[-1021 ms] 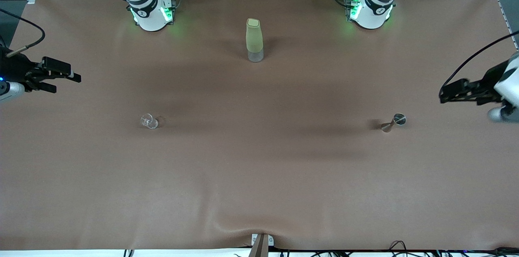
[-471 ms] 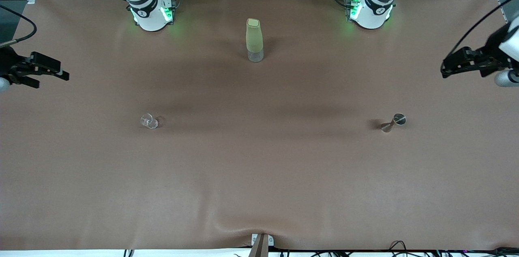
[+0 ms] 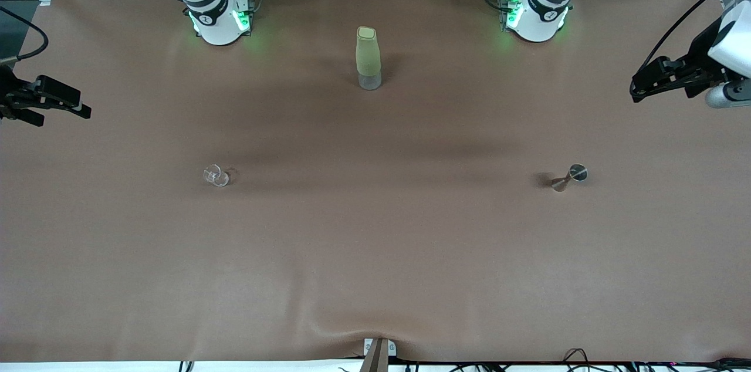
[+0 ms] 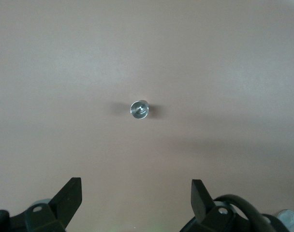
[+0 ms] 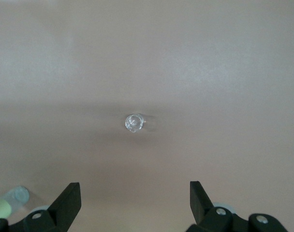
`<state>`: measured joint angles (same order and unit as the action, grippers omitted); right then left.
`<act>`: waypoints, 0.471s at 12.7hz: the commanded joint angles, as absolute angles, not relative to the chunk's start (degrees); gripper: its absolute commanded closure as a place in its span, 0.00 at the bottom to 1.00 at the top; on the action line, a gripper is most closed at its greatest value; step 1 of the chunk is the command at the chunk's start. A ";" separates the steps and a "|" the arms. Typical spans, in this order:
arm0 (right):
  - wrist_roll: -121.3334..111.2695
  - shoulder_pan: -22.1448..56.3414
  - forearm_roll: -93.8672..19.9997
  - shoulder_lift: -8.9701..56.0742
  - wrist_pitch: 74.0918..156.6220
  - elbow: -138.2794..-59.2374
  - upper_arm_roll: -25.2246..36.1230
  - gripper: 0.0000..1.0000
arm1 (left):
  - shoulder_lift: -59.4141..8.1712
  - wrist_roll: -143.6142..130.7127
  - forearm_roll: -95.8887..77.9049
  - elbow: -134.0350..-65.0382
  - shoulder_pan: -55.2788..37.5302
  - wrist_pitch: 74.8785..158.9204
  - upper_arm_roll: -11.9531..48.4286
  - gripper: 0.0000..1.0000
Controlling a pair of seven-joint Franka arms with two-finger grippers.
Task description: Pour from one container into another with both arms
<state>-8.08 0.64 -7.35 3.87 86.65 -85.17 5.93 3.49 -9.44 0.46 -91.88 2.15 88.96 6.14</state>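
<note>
Front view: a brown desk (image 3: 375, 254) carries three things. A tall pale green bottle (image 3: 368, 57) with a clear base stands upright near the edge where the arm bases sit, midway between the two bases. A small clear glass (image 3: 216, 175) stands toward the right arm's end of the desk, about midway between the bases' edge and the camera's edge. A small metal cup (image 3: 571, 176) stands toward the left arm's end, level with the glass and well apart from it. The right arm's tool (image 3: 58, 103) hangs in the air over the desk's edge at the right arm's end, fingers parted and holding nothing. The left arm's tool (image 3: 645, 84) hangs over the desk close to the edge at the left arm's end; from this angle I cannot tell how far it is open.

Left wrist view: the left tool (image 4: 136, 203) looks straight down at the desk (image 4: 234, 58), its two black fingers (image 4: 69, 193) spread wide with nothing between them. The metal cup (image 4: 139, 108) shows as a round rim, clear of the fingers.

Right wrist view: the right tool (image 5: 135, 203) is spread wide too, and empty. The clear glass (image 5: 134, 123) sits on the desk (image 5: 224, 63), apart from the fingers (image 5: 69, 198). A bit of the green bottle (image 5: 7, 205) shows at the frame's corner.
</note>
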 commanded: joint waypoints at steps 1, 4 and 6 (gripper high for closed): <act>-5.19 1.05 -5.71 5.45 85.69 -82.18 5.71 0.00 | 5.27 -9.14 0.18 -93.87 1.32 90.35 4.66 0.00; 0.24 2.54 -5.10 5.45 85.69 -82.18 5.63 0.00 | 4.14 -8.97 0.26 -92.64 -1.58 90.09 1.15 0.00; 0.79 2.72 -4.75 5.45 85.69 -82.18 5.36 0.00 | 1.95 -8.96 0.35 -90.10 -1.50 88.69 1.05 0.00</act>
